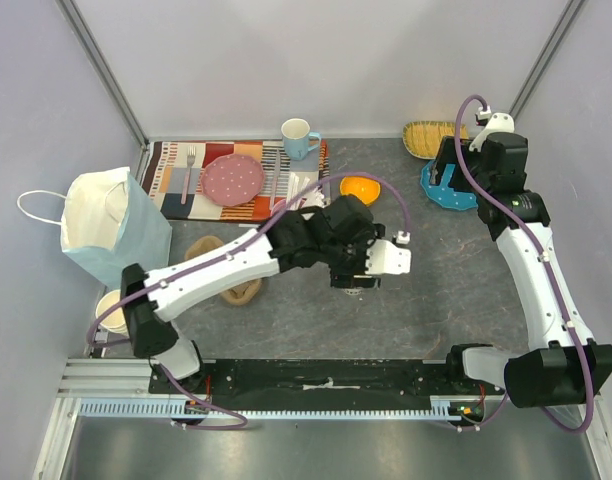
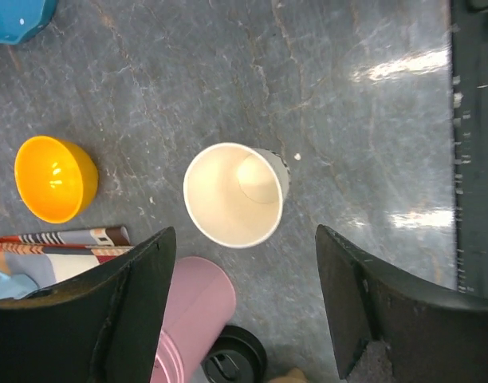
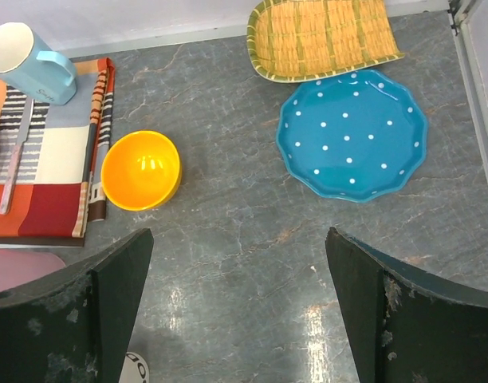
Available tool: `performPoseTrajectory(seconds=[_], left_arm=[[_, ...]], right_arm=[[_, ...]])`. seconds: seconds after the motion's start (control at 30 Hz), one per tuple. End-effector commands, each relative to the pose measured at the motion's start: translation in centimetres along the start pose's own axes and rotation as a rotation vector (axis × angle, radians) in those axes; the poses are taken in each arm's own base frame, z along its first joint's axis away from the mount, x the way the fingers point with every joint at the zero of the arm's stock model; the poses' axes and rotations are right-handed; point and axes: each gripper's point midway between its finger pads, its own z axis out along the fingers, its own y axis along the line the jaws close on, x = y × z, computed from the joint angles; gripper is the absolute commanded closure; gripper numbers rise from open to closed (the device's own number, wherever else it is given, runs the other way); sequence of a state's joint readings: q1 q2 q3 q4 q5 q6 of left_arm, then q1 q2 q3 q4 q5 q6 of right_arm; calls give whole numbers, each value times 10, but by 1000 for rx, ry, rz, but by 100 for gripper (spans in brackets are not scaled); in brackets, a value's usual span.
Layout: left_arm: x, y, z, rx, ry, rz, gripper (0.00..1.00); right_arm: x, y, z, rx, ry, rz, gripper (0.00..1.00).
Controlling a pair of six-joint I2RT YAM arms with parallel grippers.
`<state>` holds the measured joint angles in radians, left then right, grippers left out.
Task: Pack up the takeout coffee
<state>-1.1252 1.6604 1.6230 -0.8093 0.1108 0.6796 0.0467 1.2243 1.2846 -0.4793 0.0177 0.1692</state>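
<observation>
Takeout coffee cup (image 2: 232, 195) free on grey tabletop (image 2: 371, 159); left fingers (image 2: 108, 319) and right fingers (image 3: 84, 319) spread.

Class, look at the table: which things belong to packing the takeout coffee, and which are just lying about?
For the job:
- paper cup, with no lid on
- black lid
- paper bag, probably

Lying about:
- orange bowl
- blue plate
- wicker tray
- blue mug
- pink cup
- placemat
</observation>
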Motion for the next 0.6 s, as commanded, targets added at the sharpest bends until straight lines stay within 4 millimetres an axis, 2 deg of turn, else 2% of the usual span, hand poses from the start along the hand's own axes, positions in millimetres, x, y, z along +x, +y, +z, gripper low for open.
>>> performPoseTrajectory(seconds=[0.0,0.03,0.07,0.1,0.13,0.2,0.23,0.3,0.33,0.4,0.43,0.5,0.53,0.57], left_arm=[[-14,-6,-75,37,-112,-197,24],[-7,0,-84,27,-119,-245,25],[-5,-2,-92,45,-140,-305,25],[-4,1,-108,28,-170,-341,28],[12,12,-115,1,-167,-417,29],[17,13,-137,14,-231,-529,34],[37,23,-144,-21,-226,-606,36],[53,30,-155,-62,-243,-678,37],[75,35,-162,-120,-226,-733,37],[97,44,-169,-200,-211,-804,37],[120,45,-172,-246,-191,-869,37],[142,50,-173,-301,-165,-932,37],[160,52,-171,-331,-126,-971,37],[187,57,-163,-371,-31,-1017,37]], right_arm=[[-17,13,-9,-68,-56,22,2],[-15,15,-8,-75,-52,27,2],[-15,16,-8,-82,-52,30,2],[-15,16,-7,-83,-52,32,2],[-14,18,-7,-92,-50,34,2],[-15,19,-7,-101,-51,38,2],[-14,20,-7,-107,-50,38,2],[-14,22,-7,-115,-50,39,2],[-14,23,-6,-119,-48,40,2],[-14,24,-7,-125,-48,40,2],[-13,24,-6,-128,-44,42,2],[-13,25,-6,-133,-46,43,2],[-12,25,-6,-135,-44,43,2],[-11,26,-6,-138,-44,45,2]])
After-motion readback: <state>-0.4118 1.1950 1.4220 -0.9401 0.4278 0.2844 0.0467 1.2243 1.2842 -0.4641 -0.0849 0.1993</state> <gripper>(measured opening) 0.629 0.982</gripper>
